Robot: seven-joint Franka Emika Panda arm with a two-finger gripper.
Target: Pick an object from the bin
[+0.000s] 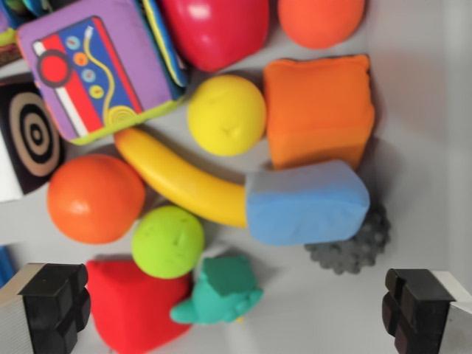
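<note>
**Pincer wide over a heap of soft toys**

While the gripper (pixel 236 313) hangs above the bin (pixel 420 133) with its black fingers (pixel 55 302) spread far apart and empty, smooth toys crowd below: a curved yellow banana (pixel 177 177), a spongy blue block (pixel 306 203), a green ball (pixel 168 241) near the left finger, and a teal toy (pixel 221 291) between the fingers.

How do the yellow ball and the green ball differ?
The yellow ball looks larger than the green ball. The yellow ball sits higher in the wrist view, beside the orange block; the green ball lies nearer the fingers, beside the red block. Both are round, with small surface dents.
</note>
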